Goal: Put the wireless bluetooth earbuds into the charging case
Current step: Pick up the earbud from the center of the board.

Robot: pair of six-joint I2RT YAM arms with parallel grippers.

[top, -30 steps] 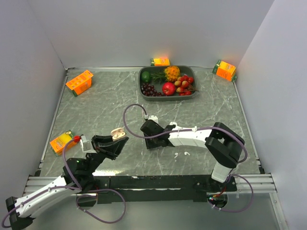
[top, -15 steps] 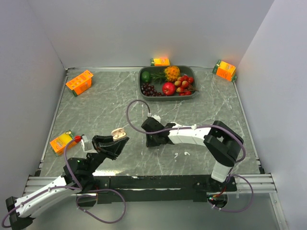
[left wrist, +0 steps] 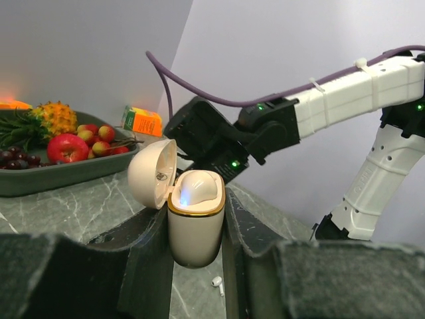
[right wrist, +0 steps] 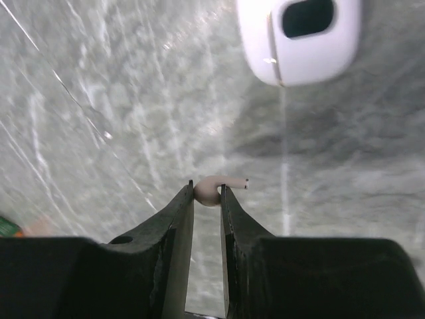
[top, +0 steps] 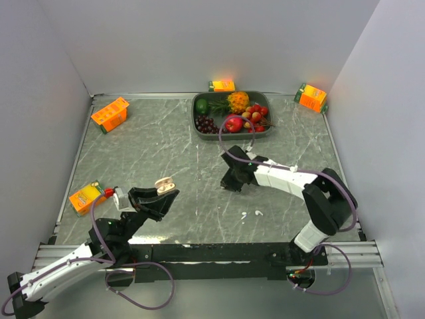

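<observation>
My left gripper [left wrist: 194, 216] is shut on the cream charging case [left wrist: 193, 234] and holds it upright above the table. Its lid [left wrist: 152, 174] is hinged open to the left. A glossy white dome with a blue glow fills its mouth. In the top view the case [top: 164, 184] sits at the left gripper [top: 159, 193]. My right gripper [right wrist: 207, 194] is shut on one white earbud [right wrist: 208, 190], pinched at its bulb with the stem pointing right. In the top view that gripper [top: 232, 181] hangs right of the case. Two more earbuds [top: 244, 215] [top: 258, 212] lie on the table; one earbud [left wrist: 217, 282] shows below the case.
A grey tray of fruit [top: 197, 114] stands at the back centre. Orange juice cartons sit at the back left [top: 110, 113], back middle [top: 222, 85], back right [top: 311, 97] and near left [top: 85, 197]. White walls close in three sides of the marble table.
The right gripper has swung to the right, away from the case and towards the table's middle. The left arm and the case have stayed where they were.
</observation>
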